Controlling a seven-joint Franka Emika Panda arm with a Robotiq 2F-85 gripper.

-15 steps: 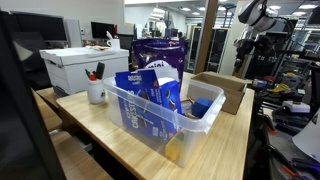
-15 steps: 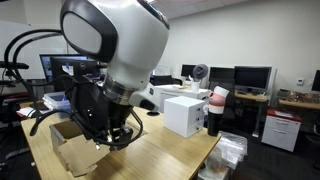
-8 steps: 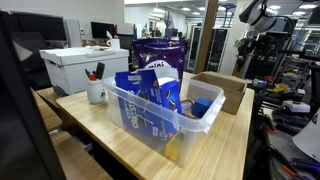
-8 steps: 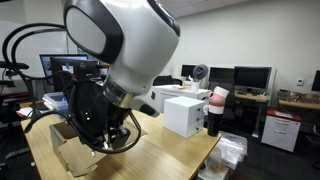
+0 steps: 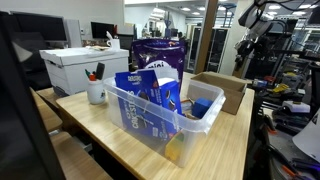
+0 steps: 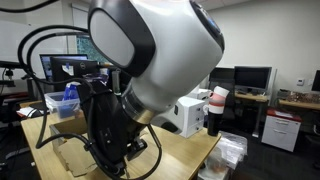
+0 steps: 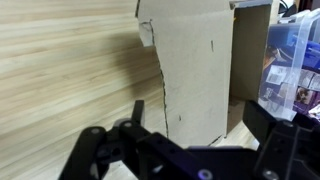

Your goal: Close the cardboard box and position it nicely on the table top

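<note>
White rounded arm, black claw

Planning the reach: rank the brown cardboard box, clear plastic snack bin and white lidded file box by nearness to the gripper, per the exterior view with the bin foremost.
1. Brown cardboard box, right side, by the gripper.
2. Clear plastic snack bin, centre front.
3. White lidded file box, far left.

open-plan office, white wall, desks with dark monitors, bright ceiling lights further back
</note>
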